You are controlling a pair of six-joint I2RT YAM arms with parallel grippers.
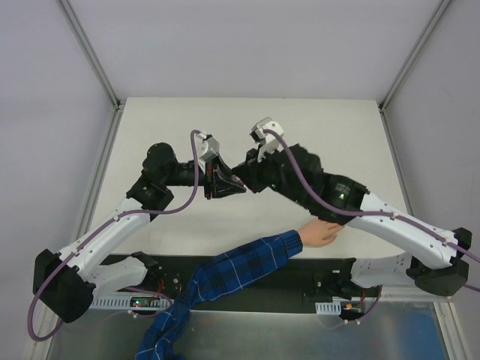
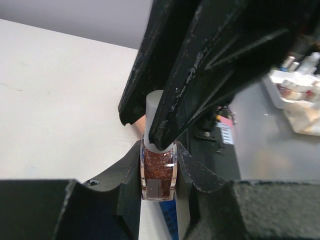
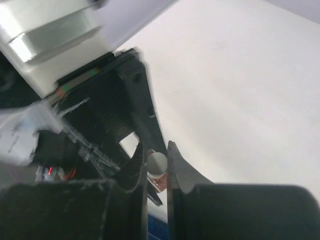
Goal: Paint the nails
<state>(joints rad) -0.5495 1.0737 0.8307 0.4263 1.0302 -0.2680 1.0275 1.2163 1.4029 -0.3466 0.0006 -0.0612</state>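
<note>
Nails: too small to make out; their pale hand point(image 1: 320, 232), in a plaid sleeve point(image 1: 247, 266), lies at the near edge of the table point(image 1: 322, 127), partly under the right arm and well apart from both grippers.
Left gripper point(image 2: 159, 167): clamped on the sides of the dark reddish bottle point(image 2: 159, 172), over the middle of the table.
Right gripper point(image 3: 156, 161): pinched tight on the white cap point(image 3: 158, 161) of that bottle.
Risk, slip: the cap sits near the fingertips, so a twist could skid off it.
Risk, bottle: if the left hold is weak, the bottle may turn with the cap, or tilt and spill.
Risk, hand: the right arm passes over the hand, so a low swing could knock it.
</note>
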